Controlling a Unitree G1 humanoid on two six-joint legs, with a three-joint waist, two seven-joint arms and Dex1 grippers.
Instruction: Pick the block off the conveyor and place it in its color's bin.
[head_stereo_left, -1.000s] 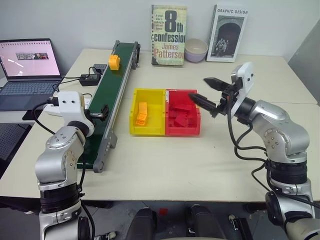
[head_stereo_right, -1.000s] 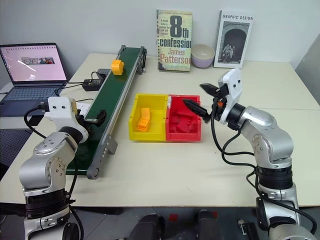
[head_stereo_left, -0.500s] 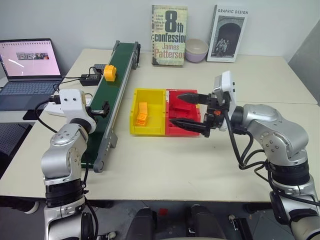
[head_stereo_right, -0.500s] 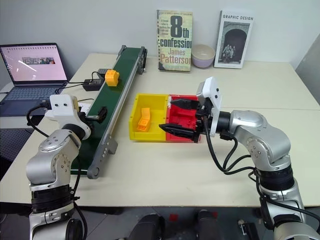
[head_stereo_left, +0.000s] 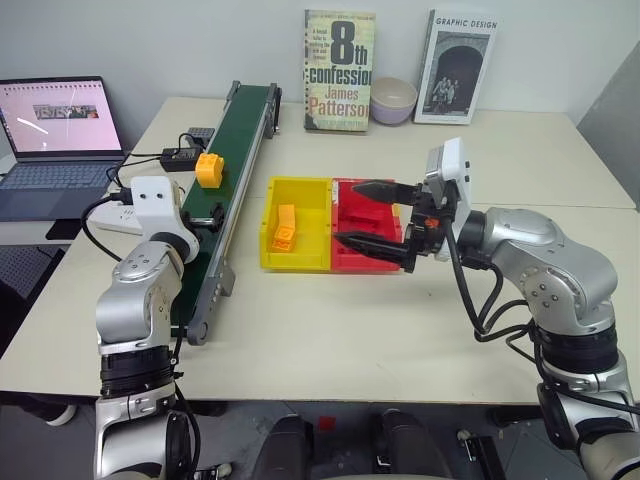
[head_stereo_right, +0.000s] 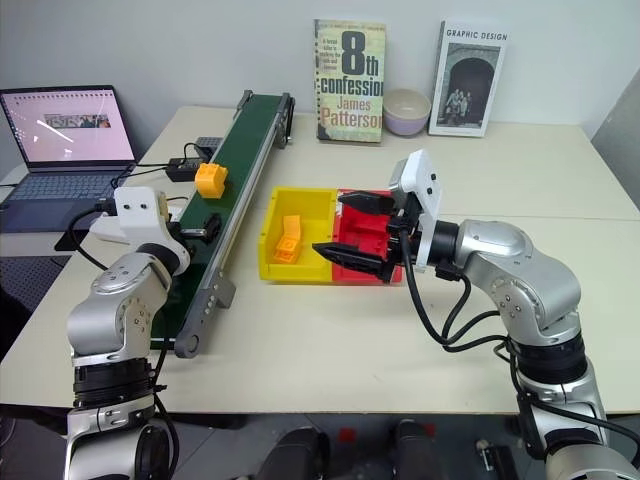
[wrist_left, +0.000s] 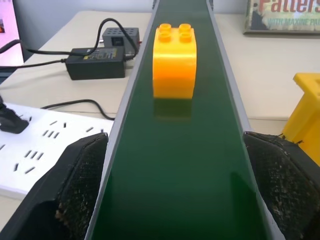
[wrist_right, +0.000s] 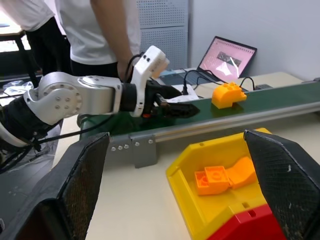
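Item 1, far left of the head views: open grey laptop (head_stereo_left: 55, 140) with a pink-lit screen, on a side surface beside the pale beige matte worktop (head_stereo_left: 330, 330).

Item 2: white power strip (wrist_left: 30, 145), black power adapter (wrist_left: 95, 62) and cables, near the belt's left rail; the left wrist view shows the strip's slots, which the head views leave too small to read.

Item 3: left pincer (head_stereo_left: 205, 213), black fingers wide apart, holding nothing, hanging over the belt. The left wrist view shows its textured black fingertips (wrist_left: 80, 175) straddling the belt.

Item 4: long narrow dark green conveyor with grey metal side rails (head_stereo_left: 235, 150), smooth and slightly glossy, running from lower left toward upper centre.

Item 5: small yellow-orange chunky plastic block (head_stereo_left: 209, 169), studded on top with a rounded shoulder, resting on the belt just beyond the left pincer, apart from its fingers.

Item 6: small rectangular yellow plastic bin with low walls (head_stereo_left: 270, 225), centre frame, holding flatter orange pieces (head_stereo_left: 284, 228); joined to a matching red plastic tray (head_stereo_left: 390, 262) with red pieces.

Item 7: right pincer (head_stereo_left: 368, 213), fingers spread wide, empty, level over the red tray and pointing left.

Item 8, upper frame: paperback book (head_stereo_left: 338, 70), pale ceramic bowl (head_stereo_left: 392, 100) and a "Graphic Design" book (head_stereo_left: 454, 67) against the light grey wall.

Item 9: the right wrist view alone shows a person in a white shirt (wrist_right: 95, 30) standing behind the worktop.
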